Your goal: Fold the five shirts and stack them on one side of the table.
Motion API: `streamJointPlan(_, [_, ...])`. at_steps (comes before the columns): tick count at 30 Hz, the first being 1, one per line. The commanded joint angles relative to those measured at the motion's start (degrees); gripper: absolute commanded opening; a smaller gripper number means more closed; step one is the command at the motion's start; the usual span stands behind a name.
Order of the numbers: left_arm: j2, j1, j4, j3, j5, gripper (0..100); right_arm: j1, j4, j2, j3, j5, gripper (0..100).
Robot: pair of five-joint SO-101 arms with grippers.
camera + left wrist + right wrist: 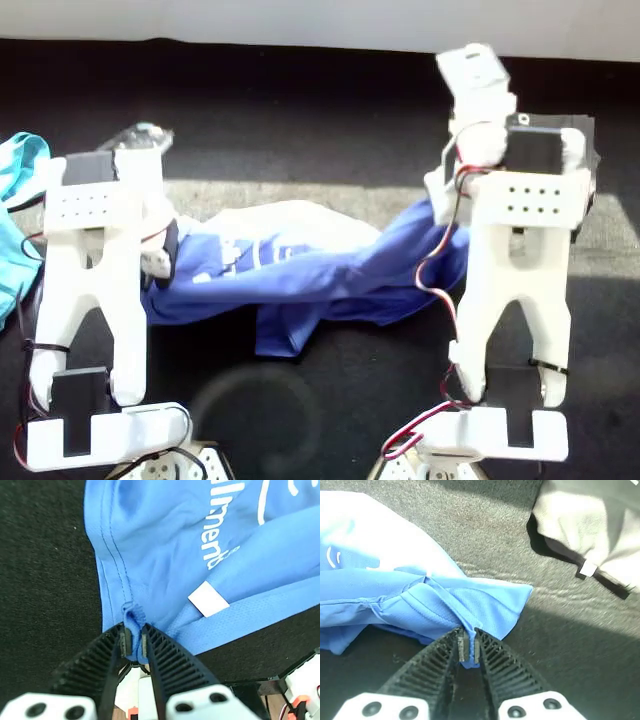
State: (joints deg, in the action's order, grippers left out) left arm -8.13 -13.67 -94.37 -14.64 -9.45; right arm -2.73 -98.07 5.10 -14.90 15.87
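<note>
Your left gripper (135,639) pinches the shirt (175,540) at its hem; your right gripper (469,647) pinches its other end.

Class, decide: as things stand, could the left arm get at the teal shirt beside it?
Probably not yet. The left gripper is shut on the hem of the blue shirt, so it must let go first. The teal shirt lies close beside that arm with nothing between.

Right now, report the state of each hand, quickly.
Left hand: closed, pinching the hem of the blue shirt.
Right hand: closed, pinching another edge of the same blue shirt.
</note>
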Motion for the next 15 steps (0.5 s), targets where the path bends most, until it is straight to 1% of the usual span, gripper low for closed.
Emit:
streamJointPlan(1, [-1.4,-0.3,1.7,-3.9,-2.9,1,-0.7,6.3,10.6,11.0,-2.2,0.6])
streamJointPlan(5, [-1.4,0.7,1.7,-6.8,-5.5,1,-2.9,14.3,24.4,31.8,-2.1,0.6])
streamJointPlan(8, [-1.4,1.0,1.2,-8.7,-7.6,2,-3.0,20.2,32.5,46.2,-2.1,0.6])
streamJointPlan(10, [-1.4,0.7,1.1,-10.1,-9.8,6,-2.5,22.5,36.5,53.7,-2.1,0.6])
streamJointPlan(12, [-1.4,0.6,0.4,-11.5,-12.1,13,-1.9,24.0,39.4,59.3,-2.1,0.6])
streamJointPlan(15, [-1.7,0.6,-3.8,-10.4,-15.6,21,1.3,24.6,42.1,64.4,-2.0,0.6])
